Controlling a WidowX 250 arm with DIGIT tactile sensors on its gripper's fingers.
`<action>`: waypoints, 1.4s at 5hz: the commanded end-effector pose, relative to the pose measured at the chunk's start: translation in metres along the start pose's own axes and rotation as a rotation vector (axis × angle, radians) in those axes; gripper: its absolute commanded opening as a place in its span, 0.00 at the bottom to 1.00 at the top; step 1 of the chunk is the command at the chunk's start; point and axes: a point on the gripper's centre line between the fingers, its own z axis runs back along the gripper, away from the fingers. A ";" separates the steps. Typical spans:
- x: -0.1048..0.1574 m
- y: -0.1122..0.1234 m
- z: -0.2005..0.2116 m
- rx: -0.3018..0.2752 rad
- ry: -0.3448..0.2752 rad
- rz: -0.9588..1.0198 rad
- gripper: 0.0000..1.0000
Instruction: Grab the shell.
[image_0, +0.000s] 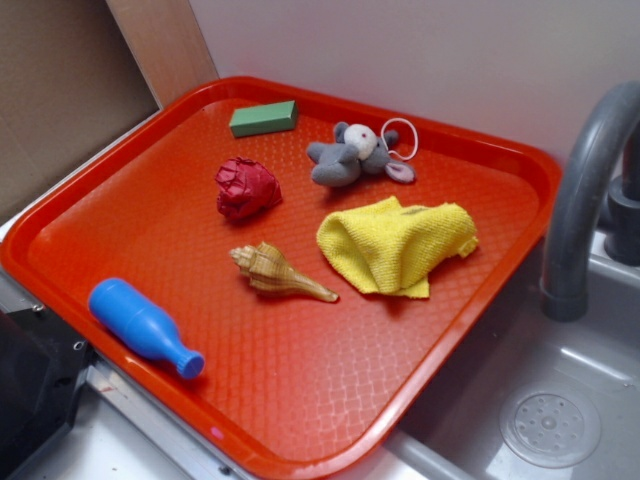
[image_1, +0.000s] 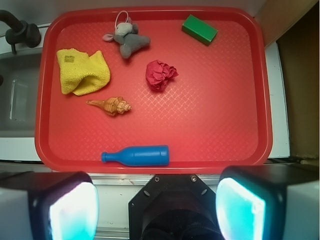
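The tan spiral shell (image_0: 278, 271) lies on its side near the middle of the red tray (image_0: 330, 420), its pointed tip toward the yellow cloth. In the wrist view the shell (image_1: 112, 105) lies left of centre. My gripper (image_1: 157, 207) is open and empty, high above the tray's near edge, well away from the shell. Its two fingertips (image_1: 72, 210) show at the bottom corners of the wrist view. The gripper is not seen in the exterior view.
On the tray lie a yellow cloth (image_0: 395, 243), a red crumpled ball (image_0: 246, 188), a grey plush mouse (image_0: 352, 155), a green block (image_0: 264, 118) and a blue bottle (image_0: 142, 325). A grey sink (image_0: 540, 420) with a tap (image_0: 580, 200) stands to the right.
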 end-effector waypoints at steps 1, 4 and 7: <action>0.000 0.000 0.000 0.000 0.000 0.000 1.00; 0.044 -0.066 -0.041 -0.124 -0.061 0.619 1.00; 0.072 -0.104 -0.146 -0.016 0.089 1.155 1.00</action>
